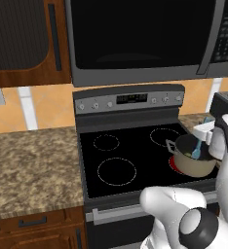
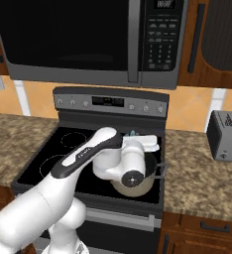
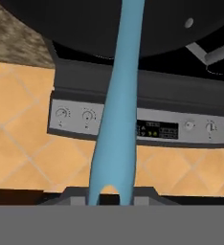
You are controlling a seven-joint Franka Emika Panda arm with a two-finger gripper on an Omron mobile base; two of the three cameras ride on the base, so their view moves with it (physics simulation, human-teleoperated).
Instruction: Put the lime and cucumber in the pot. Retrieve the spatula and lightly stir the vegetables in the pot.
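Spatula (image 3: 117, 119), light blue, clamped between the closed fingers of the gripper (image 3: 111, 198); its far end reaches down into the pot (image 1: 196, 158). The pot, beige, stands on the stove (image 1: 130, 160) at the cooktop's front right corner, near the front edge. Some green contents show inside it. Toaster (image 2: 227, 135) on the counter beyond the stove's right edge.

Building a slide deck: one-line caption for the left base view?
Gripper shut on the light-blue spatula, its blade lowered into the pot on the stove.
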